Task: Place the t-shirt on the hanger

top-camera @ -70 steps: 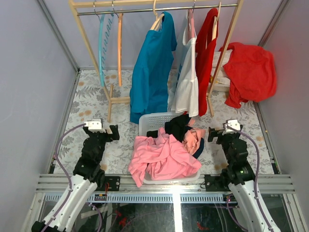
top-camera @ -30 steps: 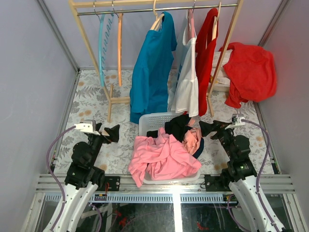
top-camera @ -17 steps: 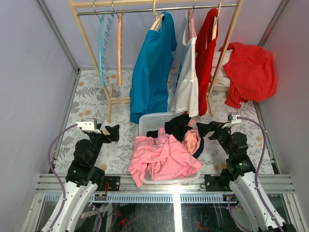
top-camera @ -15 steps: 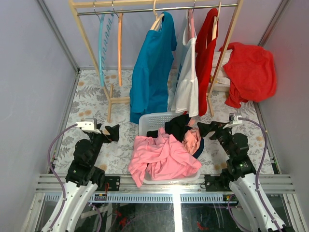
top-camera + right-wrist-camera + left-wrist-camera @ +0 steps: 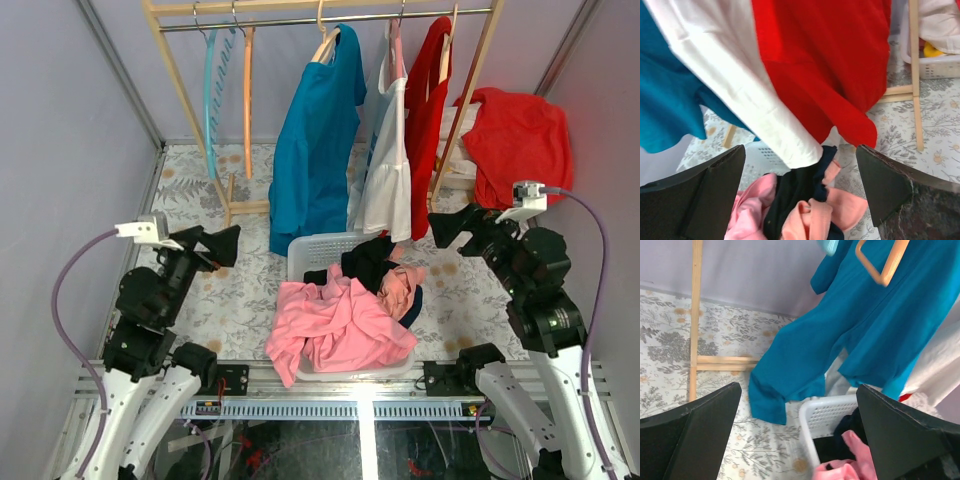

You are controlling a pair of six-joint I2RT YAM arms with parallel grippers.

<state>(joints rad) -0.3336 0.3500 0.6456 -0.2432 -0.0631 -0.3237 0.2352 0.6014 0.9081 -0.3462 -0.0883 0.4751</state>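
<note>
The bubblegum-pink t-shirt [image 5: 335,325] lies crumpled in the white basket [image 5: 310,245] and spills over its near rim. It also shows in the left wrist view [image 5: 852,467] and the right wrist view [image 5: 747,215]. The orange hanger [image 5: 247,90] hangs bare on the rail at the back left, its lower end [image 5: 885,267] in the left wrist view. My left gripper [image 5: 213,243] [image 5: 797,390] is raised left of the basket, open and holding nothing. My right gripper [image 5: 450,228] [image 5: 800,148] is raised right of the basket, open and holding nothing.
A wooden rack [image 5: 225,205] spans the back. It holds a teal hanger [image 5: 210,90], a blue t-shirt [image 5: 315,140], a white garment [image 5: 390,170] and a red one [image 5: 425,110]. Another red shirt [image 5: 520,150] drapes at the right. A salmon garment [image 5: 398,285] and dark clothes [image 5: 365,262] share the basket.
Both arms have risen from low beside the basket. The left gripper moved up and back; the right moved up and back. Both stayed open; the clothes have not moved.
</note>
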